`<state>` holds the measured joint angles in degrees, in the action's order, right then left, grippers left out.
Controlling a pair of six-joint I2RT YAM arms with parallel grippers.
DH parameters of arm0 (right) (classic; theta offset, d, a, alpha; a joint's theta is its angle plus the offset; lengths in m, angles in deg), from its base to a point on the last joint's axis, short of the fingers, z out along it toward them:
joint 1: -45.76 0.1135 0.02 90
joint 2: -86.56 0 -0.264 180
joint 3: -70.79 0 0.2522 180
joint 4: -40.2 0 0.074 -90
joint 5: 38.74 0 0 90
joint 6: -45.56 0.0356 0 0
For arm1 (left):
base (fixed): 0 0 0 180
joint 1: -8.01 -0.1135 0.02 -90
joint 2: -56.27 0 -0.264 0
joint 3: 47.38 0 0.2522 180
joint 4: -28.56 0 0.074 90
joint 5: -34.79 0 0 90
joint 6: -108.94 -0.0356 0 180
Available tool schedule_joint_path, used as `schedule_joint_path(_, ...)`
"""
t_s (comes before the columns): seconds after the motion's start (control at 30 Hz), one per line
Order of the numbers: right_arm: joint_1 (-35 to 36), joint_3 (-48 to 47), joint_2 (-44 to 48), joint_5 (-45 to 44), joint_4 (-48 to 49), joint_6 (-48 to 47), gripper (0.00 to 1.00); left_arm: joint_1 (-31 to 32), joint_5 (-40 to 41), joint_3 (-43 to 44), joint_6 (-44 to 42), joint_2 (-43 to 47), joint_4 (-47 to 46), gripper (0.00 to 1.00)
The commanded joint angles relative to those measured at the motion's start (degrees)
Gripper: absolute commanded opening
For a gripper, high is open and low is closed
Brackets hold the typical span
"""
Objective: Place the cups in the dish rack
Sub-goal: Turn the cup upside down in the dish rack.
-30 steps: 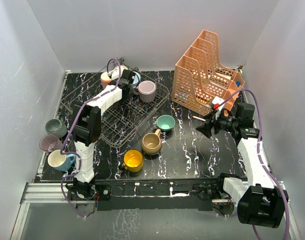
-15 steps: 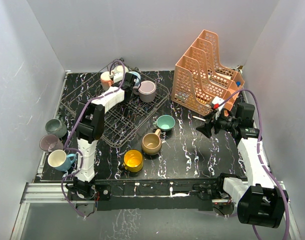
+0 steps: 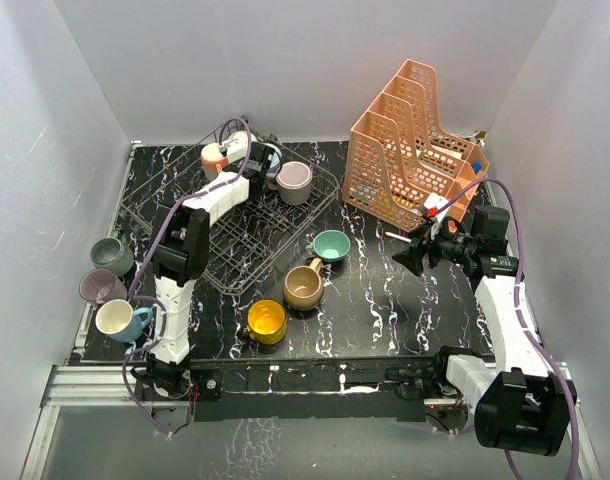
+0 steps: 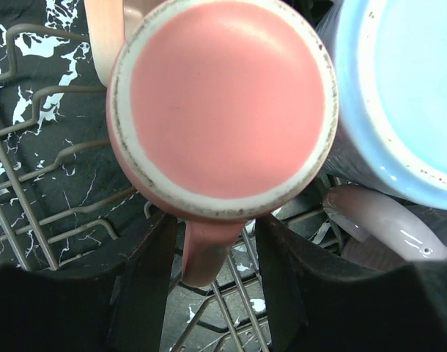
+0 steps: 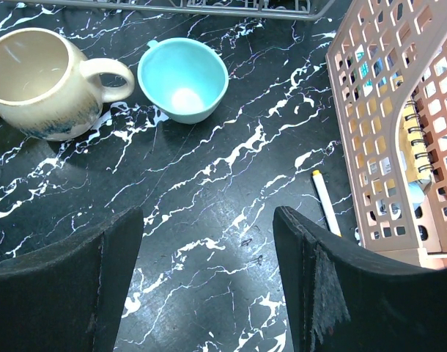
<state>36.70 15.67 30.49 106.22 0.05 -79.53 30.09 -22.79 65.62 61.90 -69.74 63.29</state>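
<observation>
Across the whole enclosure runs the desk (image 3: 385,310), a glossy black surface veined with white in a marble pattern. Plain pale walls (image 3: 285,60) close it on the left, far and right sides. An aluminium rail (image 3: 85,385) borders the near edge.

The dish rack (image 3: 235,250) sits on the left half of the desk, set at an angle. At its far corner the pink cup (image 4: 223,103) stands base up over the wires, with the light-blue cup (image 4: 399,95) just beside it and the lilac cup (image 3: 294,180) near both.

The left tool (image 4: 212,242) straddles the pink cup's handle. Its fingers (image 4: 143,293) stand apart, with a narrow gap on each side of the handle.

The right tool (image 5: 207,220) hovers over bare desk, fingers wide apart and holding nothing.

- Between the rack and the near edge: the teal cup (image 3: 331,244), tan cup (image 3: 303,287) and yellow cup (image 3: 267,321), all upright.
- At the desk's left edge: the grey-green cup (image 3: 112,254), mauve cup (image 3: 101,287) and cream cup (image 3: 120,320).
- At the far right: the orange file organizer (image 3: 410,150), with a white pen (image 5: 324,202) lying just beside its base.
</observation>
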Motion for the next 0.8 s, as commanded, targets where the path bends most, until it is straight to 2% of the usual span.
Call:
schedule_joint_path(0.0,-0.2,0.3,0.5,0.0,2.0,-0.9,0.74,-0.4,2.4,2.3,-0.7,4.6,0.1,0.46)
schedule_joint_path(0.13,-0.2,0.4,0.5,0.1,1.9,-1.0,0.74,-0.3,1.6,1.0,-0.6,7.5,0.4,0.48)
schedule_joint_path(0.4,-0.2,0.5,0.4,0.5,1.9,-1.2,0.74,-0.4,-0.9,-9.4,0.0,18.9,-3.6,0.49)
schedule_joint_path(0.6,-0.2,0.7,0.6,0.8,1.9,-1.4,0.74,-0.4,-7.8,-19.8,-0.5,29.7,-9.1,0.5)
schedule_joint_path(0.77,-0.2,0.9,0.8,1.2,1.9,-1.7,0.74,-0.4,-15.4,-31.8,-1.7,40.7,-15.7,0.52)
